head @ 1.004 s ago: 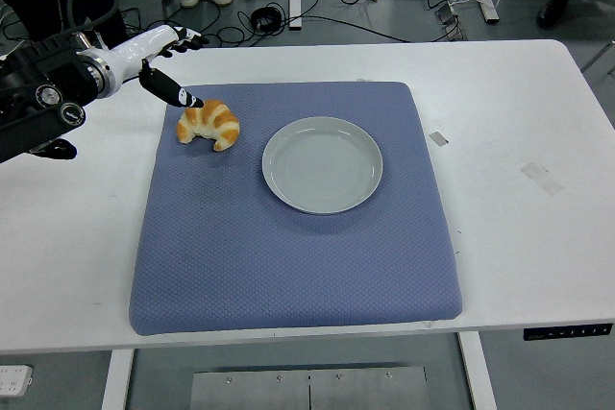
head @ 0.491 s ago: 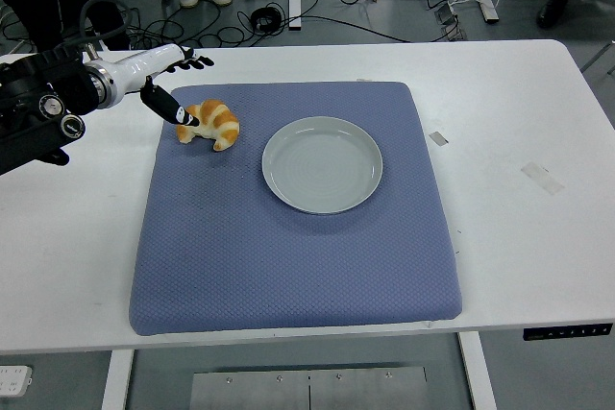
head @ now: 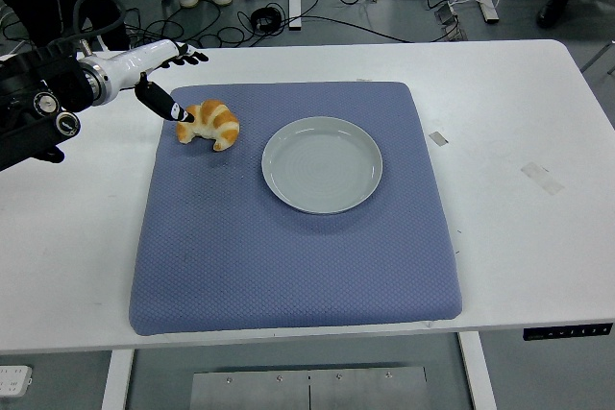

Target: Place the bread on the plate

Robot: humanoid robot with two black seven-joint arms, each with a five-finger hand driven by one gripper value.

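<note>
The left hand reaches in with fingers spread and grasping nothing, thumb tip at the bread on the mat. Judged the approach step: next, close round it and carry it right to the empty plate.

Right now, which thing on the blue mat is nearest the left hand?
The croissant, at the mat's far-left corner beside the left hand; the plate lies farther right, empty.

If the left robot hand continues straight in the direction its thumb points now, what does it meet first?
Most likely the croissant: the left robot hand has its thumb tip at the croissant's left end. Contact cannot be confirmed from this single view.
</note>
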